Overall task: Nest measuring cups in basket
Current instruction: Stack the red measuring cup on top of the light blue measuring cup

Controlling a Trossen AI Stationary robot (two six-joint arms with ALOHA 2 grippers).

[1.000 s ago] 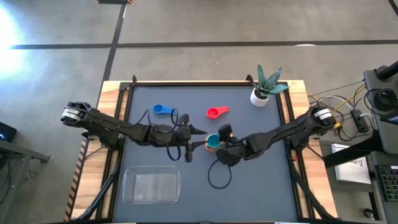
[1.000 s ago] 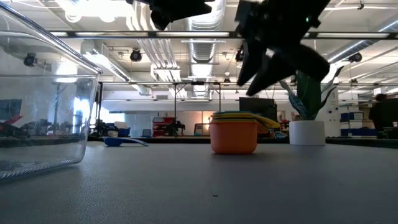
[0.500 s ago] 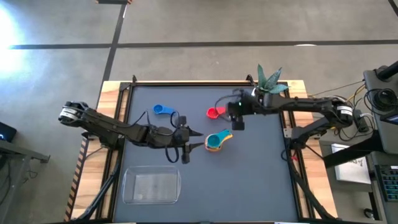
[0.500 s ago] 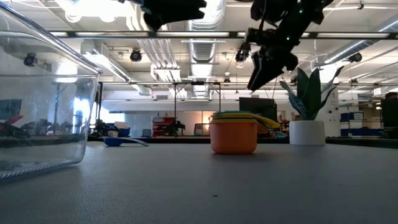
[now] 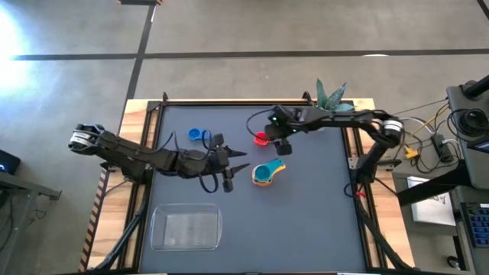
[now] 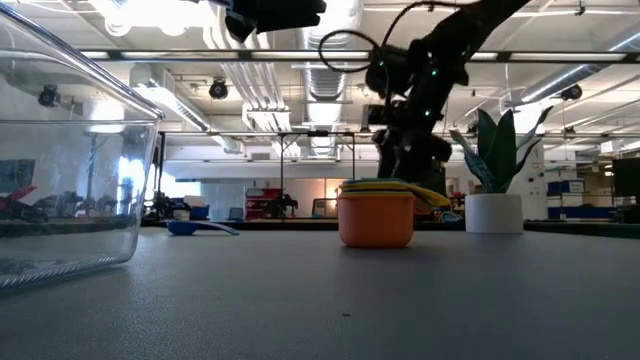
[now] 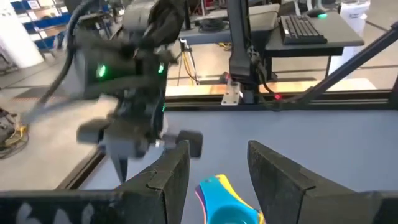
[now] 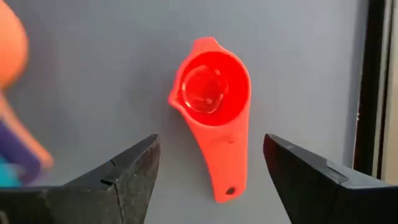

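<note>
Right wrist view gives you the red measuring cup point(image 8: 211, 99) lying flat on the bench point(image 8: 87, 74), bowl up, with the right gripper point(image 8: 211, 168) above it, fingers spread wide to either side and touching nothing. From the high view, that cup point(image 5: 262, 139) sits just beyond the stack of nested cups point(image 5: 264, 173). Your left gripper point(image 5: 236, 172) hangs just beside the stack, fingers parted and empty. The blue cup point(image 5: 198, 135) lies well apart from the stack; the basket point(image 5: 186, 228) stands near the bench's front edge.
</note>
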